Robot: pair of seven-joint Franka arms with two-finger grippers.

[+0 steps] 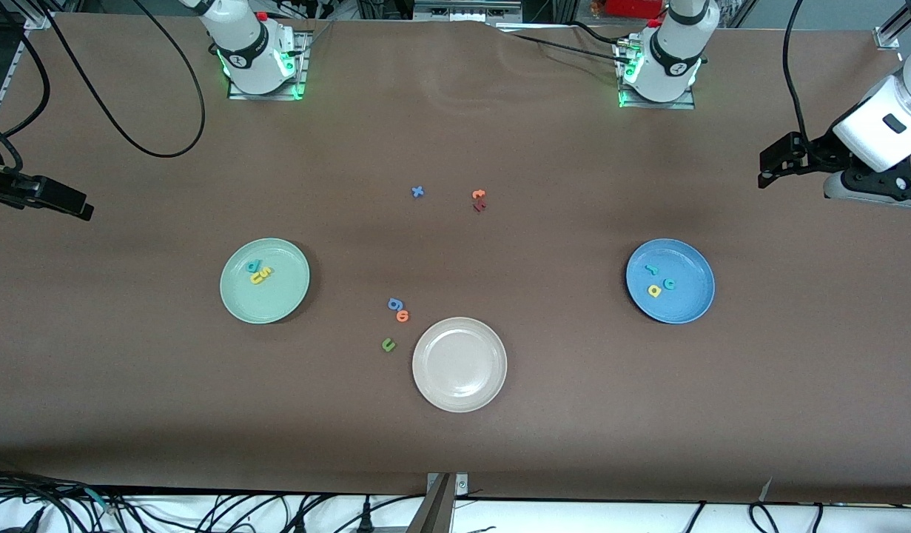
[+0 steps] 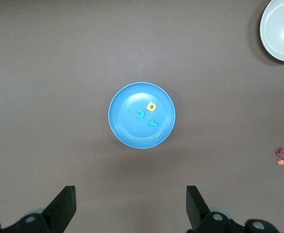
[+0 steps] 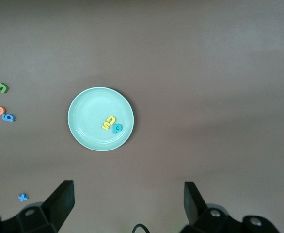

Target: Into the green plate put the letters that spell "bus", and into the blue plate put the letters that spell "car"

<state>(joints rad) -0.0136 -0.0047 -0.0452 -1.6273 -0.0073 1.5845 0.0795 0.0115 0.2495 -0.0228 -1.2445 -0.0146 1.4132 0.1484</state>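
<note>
The green plate (image 1: pixel 277 303) lies toward the right arm's end and holds the teal "b" (image 3: pixel 117 128), yellow "s" (image 3: pixel 105 125) and yellow-orange "u" (image 3: pixel 111 120), bunched together. In the blue plate (image 1: pixel 684 307), toward the left arm's end, lie the teal "c" (image 2: pixel 140 114), yellow "a" (image 2: pixel 151 106) and thin teal "r" (image 2: pixel 153 123). My left gripper (image 2: pixel 131 194) hangs open and empty high over the table beside the blue plate. High beside the green plate, my right gripper (image 3: pixel 128 191) is also open with nothing in it. Both arms wait at the table's ends.
A beige plate (image 1: pixel 459 364) sits mid-table, nearer the camera. Beside it lie a blue "g" (image 1: pixel 394 303), an orange letter (image 1: pixel 402 316) and a green "u" (image 1: pixel 388 344). Farther from the camera are a blue "x" (image 1: pixel 417 192) and orange and dark red letters (image 1: pixel 479 200).
</note>
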